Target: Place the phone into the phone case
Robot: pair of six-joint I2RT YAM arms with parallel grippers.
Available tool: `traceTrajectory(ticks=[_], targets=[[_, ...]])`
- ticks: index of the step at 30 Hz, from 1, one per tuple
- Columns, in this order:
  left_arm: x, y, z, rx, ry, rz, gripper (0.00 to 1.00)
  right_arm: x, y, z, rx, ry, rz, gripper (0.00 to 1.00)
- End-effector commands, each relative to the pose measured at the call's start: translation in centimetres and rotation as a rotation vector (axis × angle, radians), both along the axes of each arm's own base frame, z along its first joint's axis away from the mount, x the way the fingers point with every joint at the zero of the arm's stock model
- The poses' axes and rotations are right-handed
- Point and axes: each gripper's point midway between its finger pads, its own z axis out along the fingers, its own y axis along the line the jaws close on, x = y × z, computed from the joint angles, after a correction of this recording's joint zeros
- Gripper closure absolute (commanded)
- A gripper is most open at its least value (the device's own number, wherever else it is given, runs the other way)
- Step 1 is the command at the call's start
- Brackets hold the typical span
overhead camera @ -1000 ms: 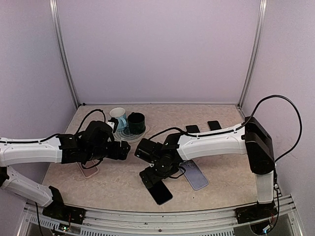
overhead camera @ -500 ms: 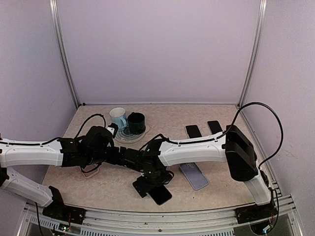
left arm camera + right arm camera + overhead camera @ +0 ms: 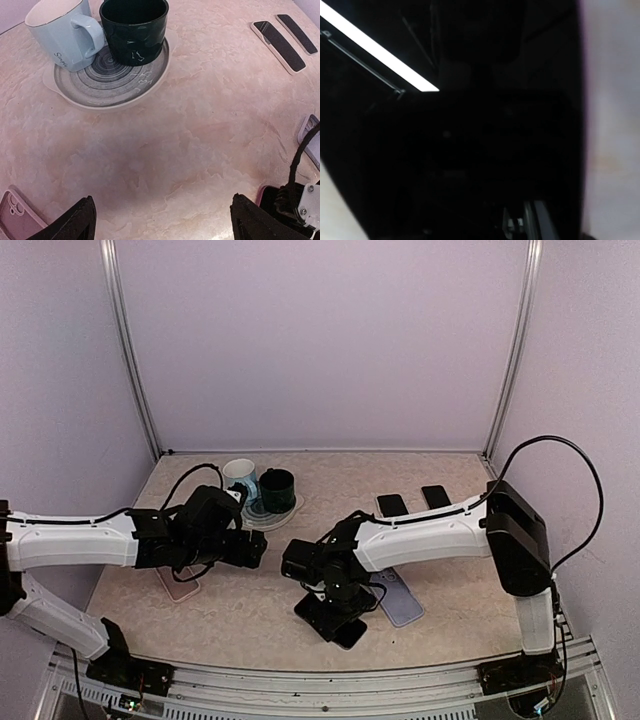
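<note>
A black phone (image 3: 349, 633) lies flat near the table's front edge, and its dark screen (image 3: 470, 150) fills the right wrist view. My right gripper (image 3: 335, 602) is down on top of it; its fingers are lost in the dark, so I cannot tell how the jaws stand. A lavender phone case (image 3: 402, 602) lies just right of the phone. A pink case (image 3: 180, 586) lies at the left under the left arm. My left gripper (image 3: 256, 550) hovers open and empty over bare table (image 3: 168, 222), with the phone's corner (image 3: 272, 196) at its right.
A plate (image 3: 283, 515) with a light blue mug (image 3: 241, 478) and a dark mug (image 3: 277, 487) stands at the back centre. Two more dark phones (image 3: 392, 505) (image 3: 435, 495) lie at the back right. The pink case's corner (image 3: 15, 210) shows at lower left.
My right gripper and the black phone under it have shifted right, toward the lavender case. My left gripper has stayed about where it was.
</note>
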Motion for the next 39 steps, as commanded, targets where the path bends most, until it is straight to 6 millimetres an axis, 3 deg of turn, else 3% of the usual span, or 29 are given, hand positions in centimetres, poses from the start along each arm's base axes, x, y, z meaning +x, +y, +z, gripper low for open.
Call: traceTrajectory(ticks=[1,6,11,13,17,25,28,32,39], targets=[[-0.1,0.0,-0.6,0.030,0.034,0.032,0.08,0.7,-2.2,-0.7,-0.026,0.017,0.063,0.22],[-1.2,-0.6,-0.6,0.020,0.061,0.029,0.09,-0.6,-5.2,-0.9,-0.068,0.037,0.083,0.28],[-2.3,-0.5,-0.1,0.041,0.062,0.016,0.09,-4.3,-9.4,-1.0,-0.120,0.150,0.021,0.27],[-2.7,-0.3,-0.3,0.048,0.066,0.017,0.09,-4.3,-9.1,-0.9,-0.110,0.150,0.029,0.22],[-3.2,-0.1,-0.7,0.062,0.065,0.013,0.09,-2.3,-7.3,-1.1,-0.135,0.090,0.067,0.13],[-2.7,0.3,-0.2,0.092,0.026,0.003,0.08,-1.1,-5.9,-1.9,-0.132,0.078,0.096,0.08],[-2.4,0.3,-0.2,0.105,0.017,-0.003,0.08,-0.8,-5.8,-2.0,-0.129,0.078,0.098,0.16],[-2.2,0.1,-0.8,0.122,0.021,-0.007,0.08,-0.8,-5.7,-2.2,-0.122,0.075,0.108,0.43],[-1.7,-0.7,-0.8,0.110,0.012,-0.025,0.08,0.8,-3.7,0.6,-0.018,-0.024,0.109,0.48]])
